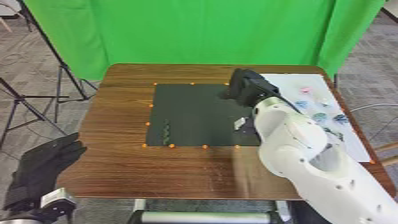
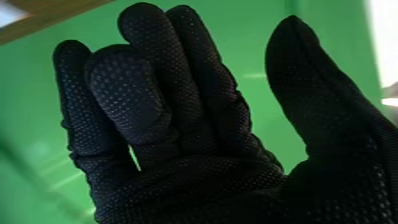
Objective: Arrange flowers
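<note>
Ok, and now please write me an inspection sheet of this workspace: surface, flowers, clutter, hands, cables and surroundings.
Surface: brown wooden table with black mat; white sheet at its right side.
Job's things: green stem on the mat's left part; pink flower and bluish flowers on the sheet.
Clutter: none; the small white object beside the right arm is its wrist camera.
Hands: right hand at the mat's far right corner, holding nothing; left hand at the table's left side.
Cables: thin pale cable right of the table.
Surroundings: green curtain behind; black stand at left.
</note>
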Motion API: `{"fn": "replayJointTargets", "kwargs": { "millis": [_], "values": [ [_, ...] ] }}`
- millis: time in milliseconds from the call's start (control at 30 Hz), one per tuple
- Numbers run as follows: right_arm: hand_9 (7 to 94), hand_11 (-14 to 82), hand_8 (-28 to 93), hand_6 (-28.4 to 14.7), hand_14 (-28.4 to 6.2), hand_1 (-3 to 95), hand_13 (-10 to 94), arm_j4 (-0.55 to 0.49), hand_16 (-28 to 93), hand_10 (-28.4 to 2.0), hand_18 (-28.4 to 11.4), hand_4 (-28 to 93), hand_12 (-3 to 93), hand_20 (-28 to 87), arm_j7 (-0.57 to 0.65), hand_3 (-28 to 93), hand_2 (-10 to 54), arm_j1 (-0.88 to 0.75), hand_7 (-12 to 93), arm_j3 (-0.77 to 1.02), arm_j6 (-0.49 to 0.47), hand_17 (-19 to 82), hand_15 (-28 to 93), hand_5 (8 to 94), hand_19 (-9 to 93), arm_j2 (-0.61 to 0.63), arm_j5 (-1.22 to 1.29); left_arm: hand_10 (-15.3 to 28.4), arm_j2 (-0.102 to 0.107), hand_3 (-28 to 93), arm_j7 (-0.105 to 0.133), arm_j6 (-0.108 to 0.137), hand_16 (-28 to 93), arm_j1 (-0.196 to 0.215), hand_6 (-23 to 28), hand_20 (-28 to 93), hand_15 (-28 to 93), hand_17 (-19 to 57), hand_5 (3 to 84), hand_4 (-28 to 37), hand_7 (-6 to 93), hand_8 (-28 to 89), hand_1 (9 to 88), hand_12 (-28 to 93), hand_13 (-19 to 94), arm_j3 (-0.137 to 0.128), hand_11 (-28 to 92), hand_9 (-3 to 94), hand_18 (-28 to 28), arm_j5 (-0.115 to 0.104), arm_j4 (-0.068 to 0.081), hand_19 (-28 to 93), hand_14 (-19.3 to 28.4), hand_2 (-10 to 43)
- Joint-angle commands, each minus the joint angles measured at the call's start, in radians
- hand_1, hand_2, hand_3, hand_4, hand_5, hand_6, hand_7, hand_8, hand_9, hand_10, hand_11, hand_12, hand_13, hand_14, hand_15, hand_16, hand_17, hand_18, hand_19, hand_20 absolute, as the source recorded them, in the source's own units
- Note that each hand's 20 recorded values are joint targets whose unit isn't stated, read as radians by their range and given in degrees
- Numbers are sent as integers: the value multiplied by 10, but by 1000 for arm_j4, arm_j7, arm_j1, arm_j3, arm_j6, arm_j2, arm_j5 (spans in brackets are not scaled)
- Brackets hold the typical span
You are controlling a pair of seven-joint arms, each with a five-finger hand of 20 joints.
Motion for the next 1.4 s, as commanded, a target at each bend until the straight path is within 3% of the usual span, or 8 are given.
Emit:
{"fn": "replayJointTargets", "kwargs": {
  "millis": [33,167,367,467,667,867,1033,1400],
  "values": [
    [715,344,-93,-90,-151,344,695,-3,203,-213,-269,-207,190,-167,57,768,-12,-350,292,229,105,349,723,694,920,178,-50,227,-7,792,-36,-34,-134,4,158,110,601,-102,504,-168,151,-93,284,86,274,2,393,406,216,30,0,606,273,72],
    [715,374,-93,-89,-145,344,698,4,200,-209,-265,-208,199,-173,73,772,-12,-400,303,303,107,351,729,693,926,181,-54,227,-6,792,-36,-35,-134,4,159,110,601,-102,505,-168,151,-93,283,86,274,7,393,406,216,29,-1,606,273,72],
    [711,379,-96,-98,-139,343,709,-36,205,-212,-255,-208,198,-162,132,772,-12,-542,294,537,34,394,750,678,931,130,-18,228,-6,792,-60,-52,-134,-24,159,112,601,-102,505,-169,150,-93,284,86,274,17,393,406,216,42,1,606,273,72],
    [711,381,-96,-102,-139,342,710,-62,208,-214,-256,-207,198,-156,127,770,-14,-630,285,612,37,399,752,677,932,141,-31,227,-5,791,-48,-42,-134,-6,158,112,601,-102,505,-170,150,-92,284,85,274,6,392,406,216,36,-3,606,274,72],
    [709,379,-92,-107,-141,342,709,-55,209,-216,-258,-206,198,-151,150,768,-14,-665,271,644,55,398,751,672,932,141,-33,227,-8,790,-38,-39,-134,10,159,113,601,-101,505,-169,151,-93,284,85,274,9,391,406,216,29,-3,606,273,73],
    [709,378,-89,-110,-142,344,708,-44,210,-217,-259,-206,197,-152,168,766,-16,-679,262,675,31,398,752,671,932,104,-61,227,-8,790,-65,-53,-134,-30,159,113,601,-102,504,-169,150,-93,283,86,273,26,392,406,217,40,1,606,273,72],
    [709,377,-87,-113,-146,350,707,-34,209,-218,-266,-207,196,-158,173,761,-18,-673,258,689,37,393,749,674,932,108,-90,227,-10,785,-67,-56,-134,-27,158,121,598,-94,504,-169,148,-91,285,86,275,27,389,407,219,40,3,620,274,73],
    [689,340,-82,-133,-162,361,688,-55,204,-238,-276,-208,185,-196,211,758,-33,-732,215,737,-75,401,735,654,930,74,-17,227,-15,784,-72,-65,-132,-30,158,120,597,-97,504,-168,147,-91,284,87,275,28,389,406,218,40,5,613,273,73]
  ]
}}
